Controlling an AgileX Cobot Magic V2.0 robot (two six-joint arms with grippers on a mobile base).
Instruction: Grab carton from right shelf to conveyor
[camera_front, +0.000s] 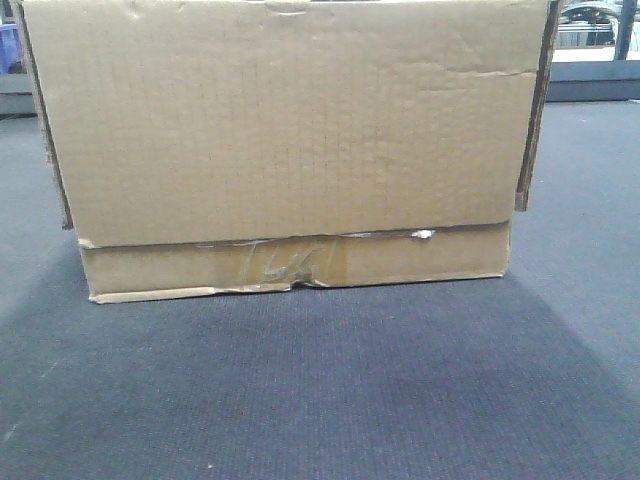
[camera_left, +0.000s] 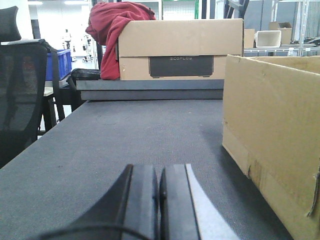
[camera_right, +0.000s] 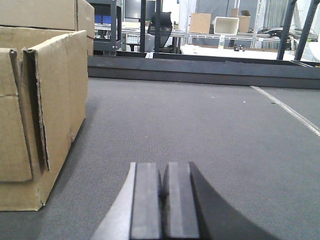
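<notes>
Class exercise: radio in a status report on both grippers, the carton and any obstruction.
Left gripper shut, empty. Right gripper shut, empty. Carton sits flat on the conveyor, between the two grippers, neither touching it. Belt around it shows nothing in the way.

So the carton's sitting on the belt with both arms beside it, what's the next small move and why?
Probably draw both arms back. The carton already rests flat on the conveyor; the left gripper and right gripper have their jaws closed on nothing, clear of its sides.
</notes>
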